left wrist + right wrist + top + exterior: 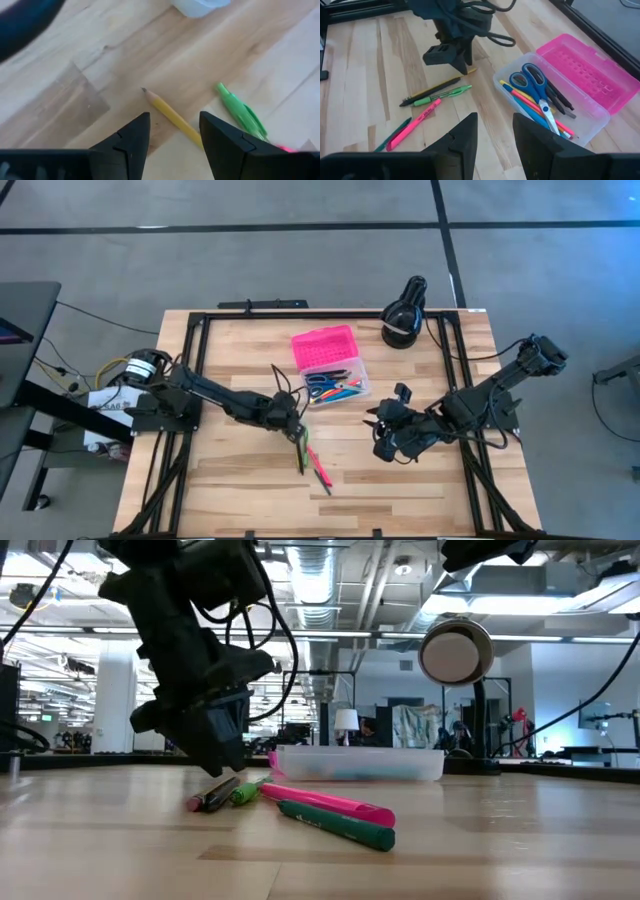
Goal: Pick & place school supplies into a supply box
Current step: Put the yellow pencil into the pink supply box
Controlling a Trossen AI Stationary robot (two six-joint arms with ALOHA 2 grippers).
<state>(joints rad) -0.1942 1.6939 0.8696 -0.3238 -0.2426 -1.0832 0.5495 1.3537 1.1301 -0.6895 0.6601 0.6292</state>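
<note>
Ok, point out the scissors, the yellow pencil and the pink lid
scissors (532, 80), right wrist view, blue handles, in the case.
yellow pencil (172, 116), left wrist view, mid-shaft.
pink lid (323, 347), high view, middle of its open inside.

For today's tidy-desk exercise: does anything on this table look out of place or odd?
Yes. A few pens and a yellow pencil lie loose on the table beside the open pencil case, which already holds scissors. The left gripper hovers, fingers open, over the pencil. Nothing looks spilled or damaged.
</note>
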